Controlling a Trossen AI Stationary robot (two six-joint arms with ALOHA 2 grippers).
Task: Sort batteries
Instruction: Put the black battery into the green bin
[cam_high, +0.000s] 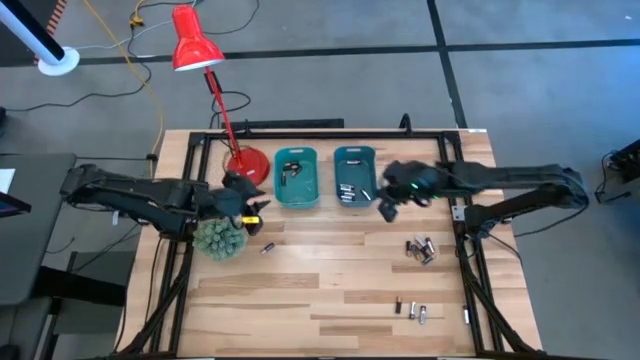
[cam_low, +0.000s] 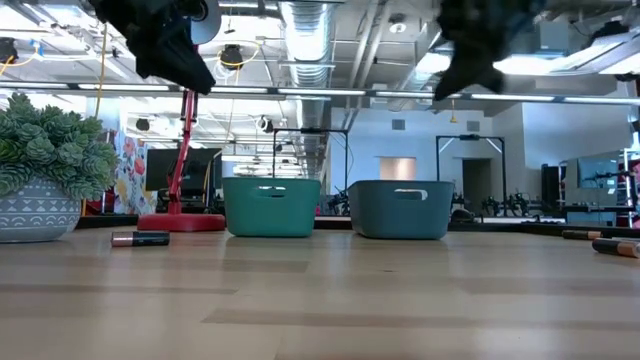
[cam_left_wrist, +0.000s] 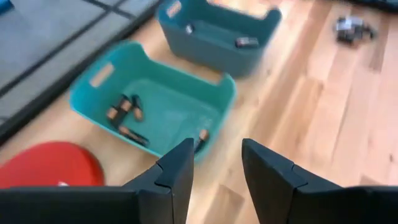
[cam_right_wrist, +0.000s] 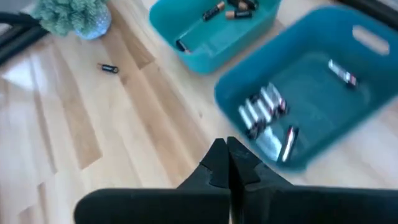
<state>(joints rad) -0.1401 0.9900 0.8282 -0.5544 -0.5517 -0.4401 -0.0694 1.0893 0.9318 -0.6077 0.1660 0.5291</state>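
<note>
High view | left gripper (cam_high: 258, 213) jaws parted, empty | right gripper (cam_high: 388, 209) jaws clenched | cylindrical batteries (cam_high: 420, 249) on wood-grain table (cam_high: 330, 290)

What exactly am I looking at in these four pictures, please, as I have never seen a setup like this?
This is a two-armed robot at a wooden table, sorting batteries. One picture looks straight down, one looks level across the tabletop, and two come from cameras on the wrists.

The left gripper is open and empty, near the lighter teal bin. The right gripper is shut, holding nothing visible, beside the darker teal bin. Both bins already hold batteries.

Loose batteries remain: one lone battery near the potted plant, a cluster on the right, and a few more at the near edge. A red desk lamp stands behind.
</note>
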